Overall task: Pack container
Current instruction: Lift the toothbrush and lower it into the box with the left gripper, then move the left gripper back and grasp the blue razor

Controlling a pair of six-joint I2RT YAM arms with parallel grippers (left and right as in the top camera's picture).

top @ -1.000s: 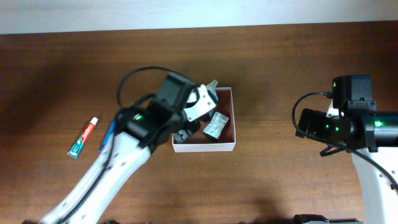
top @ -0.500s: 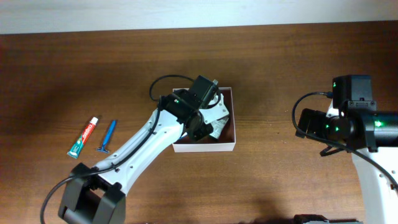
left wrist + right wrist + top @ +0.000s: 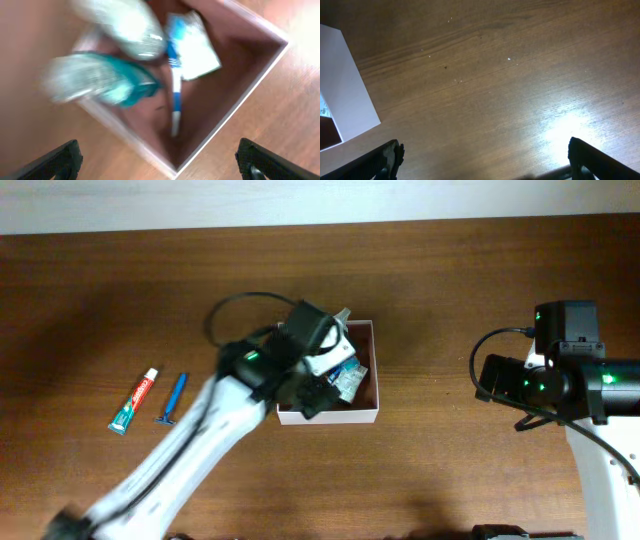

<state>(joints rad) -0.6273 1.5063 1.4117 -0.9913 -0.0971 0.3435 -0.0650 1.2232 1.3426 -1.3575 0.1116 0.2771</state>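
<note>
dark brown wood table (image 3: 450, 280), pale wall strip (image 3: 320, 200) along its far edge. container (image 3: 340, 418) sits mid-table, toiletries (image 3: 192, 47) inside; left gripper (image 3: 160, 164) over it, jaws wide apart, empty. right gripper (image 3: 485, 160) over bare wood, jaws apart. toothpaste tube (image 3: 134, 401) and blue razor (image 3: 173, 399) lie left

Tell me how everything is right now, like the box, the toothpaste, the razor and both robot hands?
container: open-topped, upright, partly filled.
toothbrush: lying inside the container.
white packet: lying inside the container.
toothpaste tube: lying on the table, not packed.
razor: lying on the table beside the tube, not packed.
left gripper: open, empty, above the container.
right gripper: open, empty, over the table.
</note>
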